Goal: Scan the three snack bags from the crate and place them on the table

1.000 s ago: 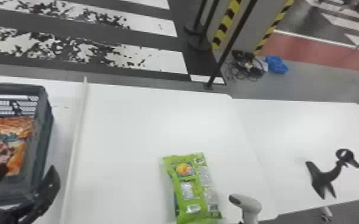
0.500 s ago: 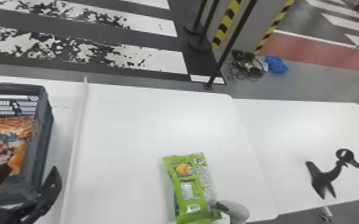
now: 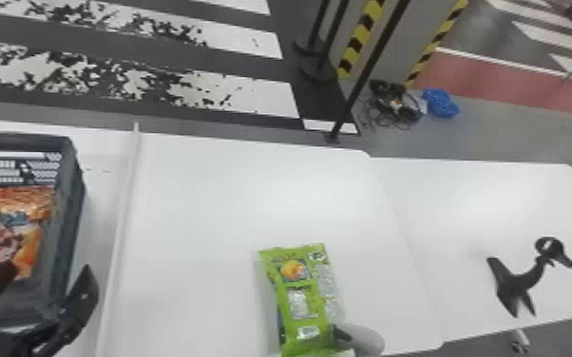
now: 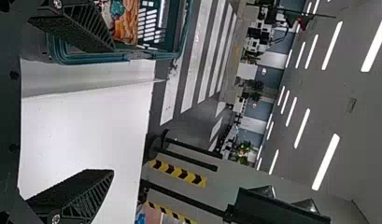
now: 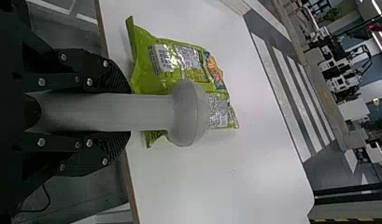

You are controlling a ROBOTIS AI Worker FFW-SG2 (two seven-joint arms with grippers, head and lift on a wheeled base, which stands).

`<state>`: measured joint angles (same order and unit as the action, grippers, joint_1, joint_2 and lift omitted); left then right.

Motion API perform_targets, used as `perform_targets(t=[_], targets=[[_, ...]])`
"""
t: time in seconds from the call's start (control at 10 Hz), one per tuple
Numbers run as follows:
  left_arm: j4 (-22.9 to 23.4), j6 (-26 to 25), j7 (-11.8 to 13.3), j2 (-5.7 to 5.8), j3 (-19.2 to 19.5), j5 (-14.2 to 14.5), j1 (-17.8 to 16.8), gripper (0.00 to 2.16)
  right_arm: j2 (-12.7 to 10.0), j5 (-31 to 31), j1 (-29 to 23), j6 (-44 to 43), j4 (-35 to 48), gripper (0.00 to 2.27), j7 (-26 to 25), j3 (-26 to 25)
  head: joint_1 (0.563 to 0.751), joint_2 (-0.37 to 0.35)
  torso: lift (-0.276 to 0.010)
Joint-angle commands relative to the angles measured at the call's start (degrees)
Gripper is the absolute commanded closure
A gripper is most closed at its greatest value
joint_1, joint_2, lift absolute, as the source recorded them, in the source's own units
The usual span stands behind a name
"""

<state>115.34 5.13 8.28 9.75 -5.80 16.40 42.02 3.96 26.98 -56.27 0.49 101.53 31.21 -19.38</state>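
In the head view, one orange bag [image 3: 33,206] is held in one crate [image 3: 72,190] at nine o'clock; the left gripper [image 3: 45,280] is seen at eight, one printed green bag [image 3: 301,304] on the table [image 3: 204,213] at six, one scanner [image 3: 365,338] at five, one stand [image 3: 515,285] at four. In the left wrist view, both fingers [image 4: 88,191] are spread. In the right, the scanner is pinched by the right gripper [image 5: 128,112]; one barcode [image 5: 165,58] is shown.

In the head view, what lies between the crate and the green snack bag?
In the head view, a thin raised white strip, with white tabletop on either side; one finger of the left gripper also shows at the crate's edge.
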Motion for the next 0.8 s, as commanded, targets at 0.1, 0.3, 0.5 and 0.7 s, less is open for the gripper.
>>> perform_targets(t=[0.1, 0.3, 0.5, 0.7], targets=[[0.07, 0.00, -0.02, 0.00, 0.00, -0.05, 0.08, 0.07, 0.34, -0.79, 1.25, 0.35, -1.60, 2.22, -0.09, 0.84, 0.695, -0.350, -0.037], [0.07, 0.18, -0.02, 0.00, 0.00, -0.14, -0.01, 0.07, 0.26, -0.88, 1.42, 0.17, -2.04, 2.22, -0.09, 0.93, 0.695, -0.350, -0.037], [0.07, 0.18, -0.02, 0.00, 0.09, -0.14, -0.01, 0.07, 0.26, 0.79, 1.16, 0.00, -1.34, 2.22, -0.01, -0.65, 0.695, -0.350, -0.037], [0.24, 0.18, 0.07, 0.00, 0.09, -0.23, 0.08, 0.07, 0.34, 0.96, 3.97, 1.58, 0.51, 2.22, -0.01, -3.64, 0.695, -0.350, -0.037]])
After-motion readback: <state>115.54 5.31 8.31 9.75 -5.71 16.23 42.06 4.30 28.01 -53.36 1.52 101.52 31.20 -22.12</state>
